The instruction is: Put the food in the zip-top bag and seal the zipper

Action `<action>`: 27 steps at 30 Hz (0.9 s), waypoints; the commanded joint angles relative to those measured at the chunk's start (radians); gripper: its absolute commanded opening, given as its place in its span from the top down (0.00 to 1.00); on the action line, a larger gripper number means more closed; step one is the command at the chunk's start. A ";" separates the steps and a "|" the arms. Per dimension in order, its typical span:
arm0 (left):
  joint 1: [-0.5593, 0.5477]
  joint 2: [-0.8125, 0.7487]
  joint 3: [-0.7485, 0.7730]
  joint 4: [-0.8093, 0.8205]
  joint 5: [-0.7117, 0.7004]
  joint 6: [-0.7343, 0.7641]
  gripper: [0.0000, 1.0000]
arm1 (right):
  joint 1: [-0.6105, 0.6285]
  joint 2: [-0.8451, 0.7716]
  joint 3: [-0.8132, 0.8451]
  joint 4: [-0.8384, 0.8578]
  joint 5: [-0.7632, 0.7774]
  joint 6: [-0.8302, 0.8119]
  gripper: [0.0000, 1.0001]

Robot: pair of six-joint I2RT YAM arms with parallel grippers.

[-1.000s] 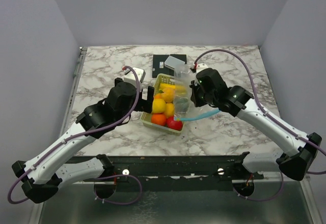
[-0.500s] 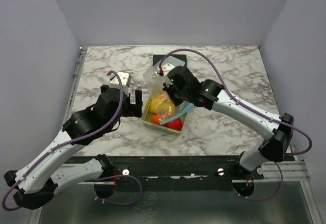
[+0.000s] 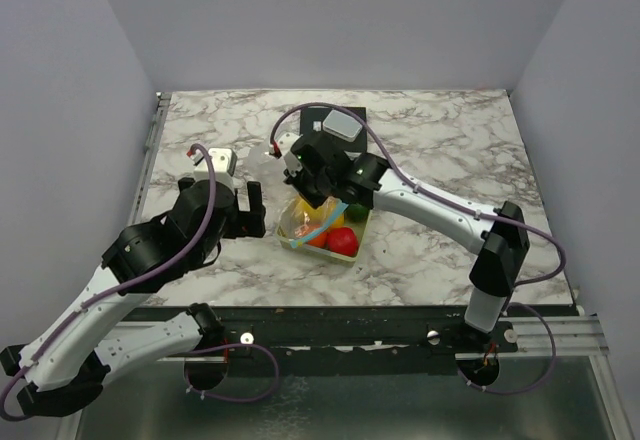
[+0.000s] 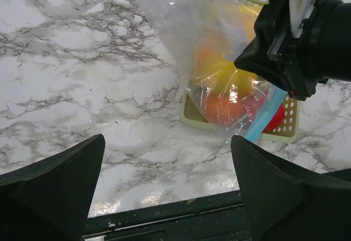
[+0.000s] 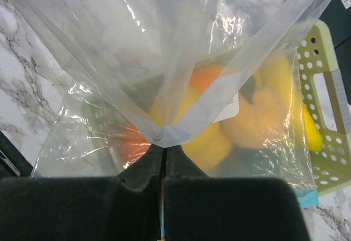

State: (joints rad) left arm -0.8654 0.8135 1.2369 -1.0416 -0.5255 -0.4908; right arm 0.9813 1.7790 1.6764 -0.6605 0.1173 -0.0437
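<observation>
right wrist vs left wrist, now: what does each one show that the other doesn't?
Right wrist only: the right claw shut on a corner fold of the zip-top bag, and a white label seen through the film.
Left wrist only: the left claw open over the table, the table's near edge, and the right arm from outside.
Both: the bag hanging over the basket, orange and yellow fruit seen through it, and the blue zipper.
</observation>
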 commanded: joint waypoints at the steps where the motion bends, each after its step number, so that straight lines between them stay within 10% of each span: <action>1: -0.001 -0.029 0.029 -0.066 -0.027 -0.045 0.01 | 0.028 0.051 0.036 0.015 -0.022 -0.030 0.99; 27: -0.001 0.017 -0.069 0.059 0.006 -0.025 0.01 | 0.053 -0.146 -0.157 0.114 0.028 0.085 0.49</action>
State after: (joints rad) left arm -0.8654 0.8131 1.1954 -1.0378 -0.5377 -0.5369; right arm 1.0225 1.7180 1.5536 -0.6018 0.1154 -0.0208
